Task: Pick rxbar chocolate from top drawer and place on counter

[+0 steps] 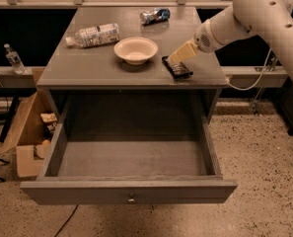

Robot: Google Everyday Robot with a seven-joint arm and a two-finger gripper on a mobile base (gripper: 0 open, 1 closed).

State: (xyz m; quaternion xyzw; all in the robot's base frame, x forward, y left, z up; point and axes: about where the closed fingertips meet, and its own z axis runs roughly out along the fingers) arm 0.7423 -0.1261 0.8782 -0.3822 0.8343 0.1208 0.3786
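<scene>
The rxbar chocolate [177, 68], a flat black bar, lies flat against the counter [87, 65] near its front right corner, right of the bowl. My gripper [174, 59] reaches in from the right on the white arm and is open just above the bar, clear of the counter surface. The top drawer [131, 163] is pulled fully open below and its inside is bare; its round knob [131, 199] shows on the front panel.
A cream bowl [135, 50] stands mid-counter just left of the bar. A plastic bottle [92, 35] lies at the back left and a crushed blue-silver can [154, 16] at the back. A cardboard box [30, 132] stands on the floor to the left.
</scene>
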